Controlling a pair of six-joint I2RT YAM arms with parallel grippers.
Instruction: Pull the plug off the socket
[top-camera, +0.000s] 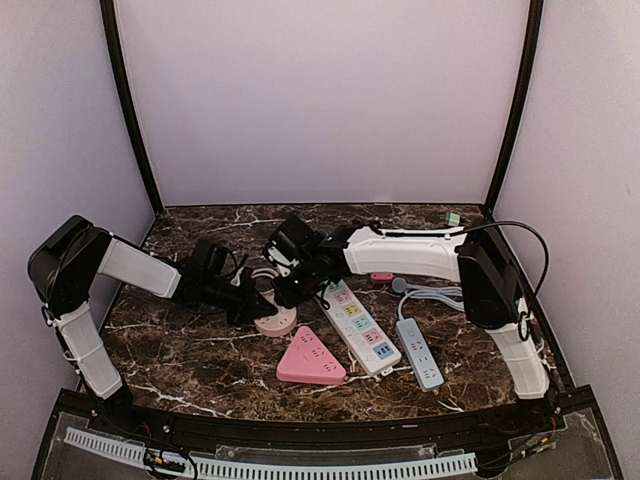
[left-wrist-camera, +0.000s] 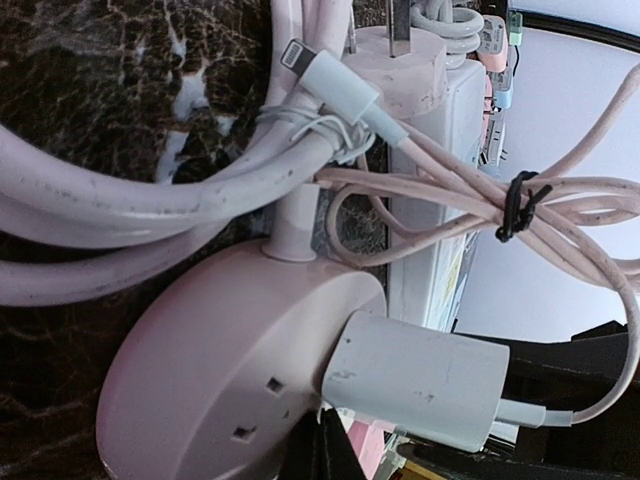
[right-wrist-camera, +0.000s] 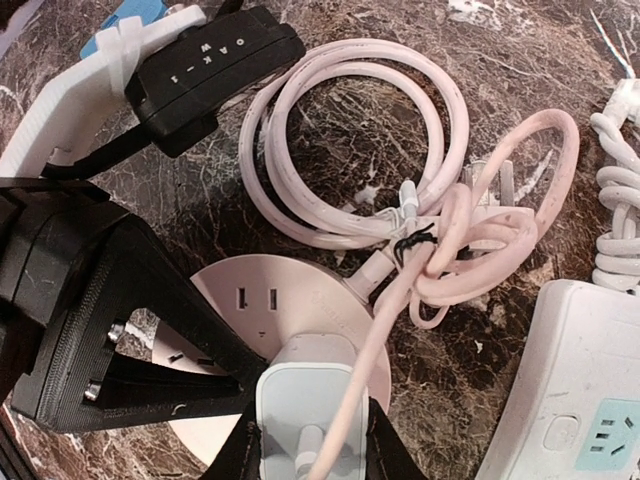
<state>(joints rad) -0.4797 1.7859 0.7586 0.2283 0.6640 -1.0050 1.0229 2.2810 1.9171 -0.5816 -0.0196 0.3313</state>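
Observation:
A round pink socket (top-camera: 272, 322) (right-wrist-camera: 290, 285) lies on the marble table. A white plug (right-wrist-camera: 310, 395) (left-wrist-camera: 420, 385) stands on its top face, flush against it, with a thin pink cable (right-wrist-camera: 400, 290) leading away. My right gripper (right-wrist-camera: 308, 445) (top-camera: 290, 292) is shut on the plug, one black finger on each side. My left gripper (left-wrist-camera: 335, 455) (right-wrist-camera: 240, 365) (top-camera: 248, 300) is shut, its closed tips resting on the socket's face beside the plug. The socket's own thick pink cord (right-wrist-camera: 350, 150) lies coiled behind it.
A white power strip with coloured outlets (top-camera: 358, 325) (right-wrist-camera: 580, 390) lies just right of the socket. A pink triangular socket (top-camera: 310, 358) sits in front, a grey-blue strip (top-camera: 420, 352) further right. Enclosure walls stand close on all sides.

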